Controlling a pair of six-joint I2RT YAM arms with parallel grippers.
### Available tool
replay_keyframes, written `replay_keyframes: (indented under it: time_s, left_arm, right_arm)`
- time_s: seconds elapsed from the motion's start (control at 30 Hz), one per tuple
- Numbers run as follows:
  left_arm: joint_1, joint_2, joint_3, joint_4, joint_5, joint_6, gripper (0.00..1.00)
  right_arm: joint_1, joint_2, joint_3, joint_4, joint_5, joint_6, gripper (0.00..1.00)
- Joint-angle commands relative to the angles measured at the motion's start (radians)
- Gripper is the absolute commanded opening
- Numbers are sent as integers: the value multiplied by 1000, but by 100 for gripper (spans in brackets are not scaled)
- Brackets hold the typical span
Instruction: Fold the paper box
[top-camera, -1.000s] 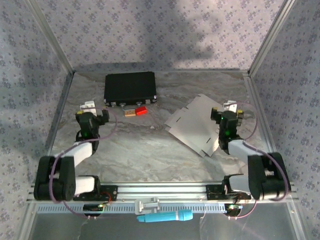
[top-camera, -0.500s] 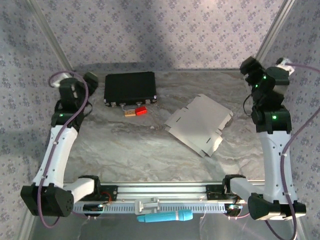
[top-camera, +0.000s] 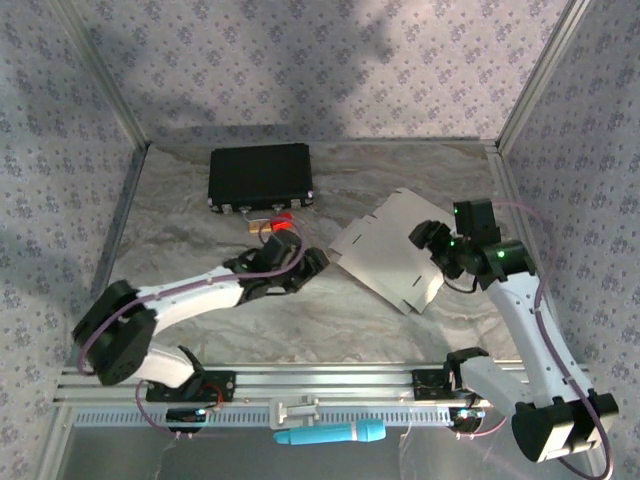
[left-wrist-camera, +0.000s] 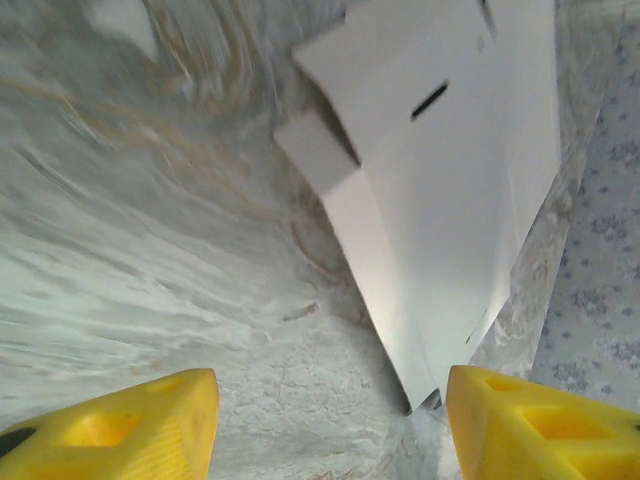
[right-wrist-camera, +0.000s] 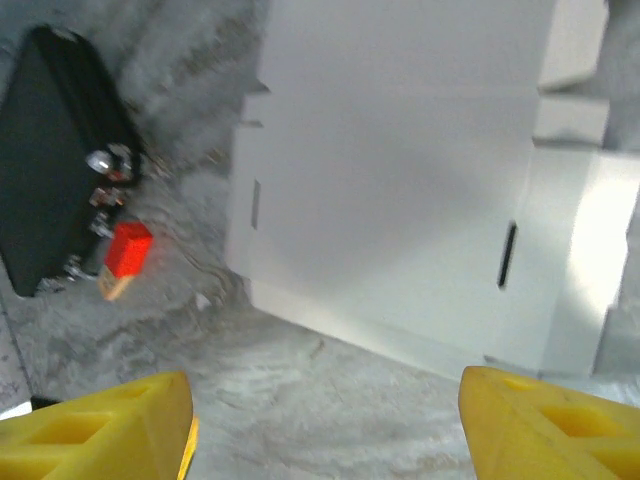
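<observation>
The paper box (top-camera: 392, 248) lies as a flat white cardboard sheet with flaps and slots, right of the table's middle. My left gripper (top-camera: 312, 262) reaches across the table and is still moving, just left of the sheet's left corner; its yellow fingers (left-wrist-camera: 120, 425) stand wide apart over bare table, the sheet's (left-wrist-camera: 440, 190) corner pointing between them. My right gripper (top-camera: 425, 238) hovers over the sheet's right part, open, yellow fingers (right-wrist-camera: 545, 425) spread, with the sheet (right-wrist-camera: 400, 190) ahead of them.
A black rectangular case (top-camera: 260, 175) sits at the back left (right-wrist-camera: 60, 150). A small red block (top-camera: 281, 222) and a tan piece lie just in front of it, the red block (right-wrist-camera: 127, 250) left of the sheet. Patterned walls enclose the table.
Both arms have swung in from the sides toward the middle. The left gripper now reaches the sheet's left corner, the right one hangs over its right part.
</observation>
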Motion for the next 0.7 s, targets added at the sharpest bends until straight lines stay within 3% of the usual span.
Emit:
replay_keyframes:
  time_s: [0.0,0.2,0.3,0.67]
  left_arm:
    - [-43,74,-19,292,-22,-148,60]
    - [-114,237,25,421,-36,-174,57]
    - [-114,308,18,514,-47,-199,54]
    - [-102,416,63,589,-58,-174,50]
  right_arm:
    - [-1,-39,-49,2,-65,57,72]
    - [-10,-64,-93,14,-111,60,72]
    - [-12,-77,-102,9,-128,60,72]
    - [-25,-139,-144,26,-189,100,72]
